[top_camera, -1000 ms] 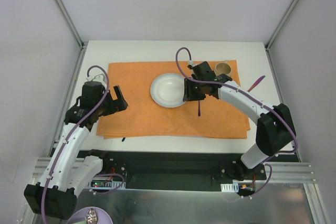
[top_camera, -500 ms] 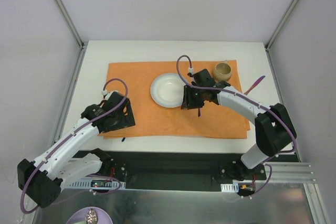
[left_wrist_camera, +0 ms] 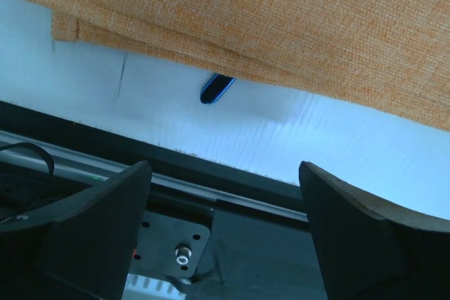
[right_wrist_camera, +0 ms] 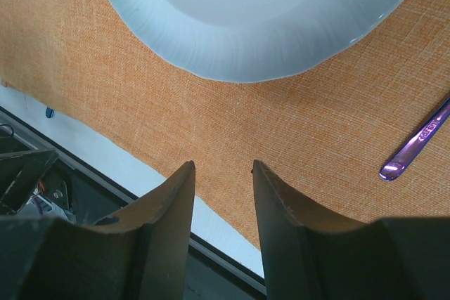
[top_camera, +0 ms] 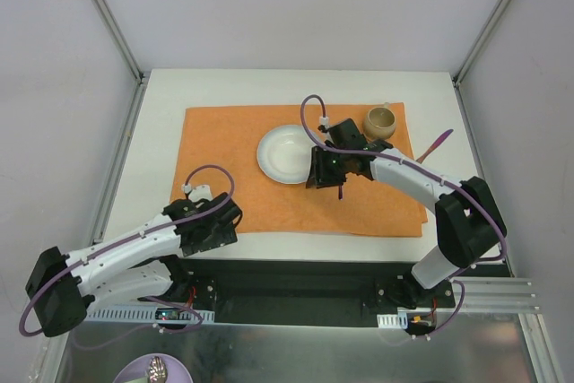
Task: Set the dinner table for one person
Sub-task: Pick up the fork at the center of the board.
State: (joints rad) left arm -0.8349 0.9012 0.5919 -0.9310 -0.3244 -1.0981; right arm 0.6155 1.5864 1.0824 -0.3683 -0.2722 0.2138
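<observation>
1. Left jaws: spread wide with nothing between them. They hang just off the near-left corner of the placemat (left_wrist_camera: 281,19), over the bare strip of worktop (left_wrist_camera: 295,128).
2. Why there, as I read it: a small blue tip (left_wrist_camera: 216,89) pokes out from under the placemat's near hem, dead ahead of the gap. It is probably a utensil caught under the cloth, and the wide spread would suit a reach for it. I cannot tell what it is.
3. Right jaws: only a narrow gap, nothing in it. They point down over the middle of the placemat, on the near side of the shallow white bowl (right_wrist_camera: 260,12).
4. A purple handle (right_wrist_camera: 415,140) lies flat on the placemat just right of the right jaws, apart from them. It is not held and looks laid beside the bowl, as a setting wants.
5. Further out, a tan cup (top_camera: 380,120) stands at the placemat's far-right corner. A second purple utensil (top_camera: 439,143) lies just off the placemat's right edge, not yet brought in, I judge.
6. Worktop: flat, white, matte and rectangular, with metal rails along its sides. It is much larger than the placemat, which sits on its middle, slightly askew.
</observation>
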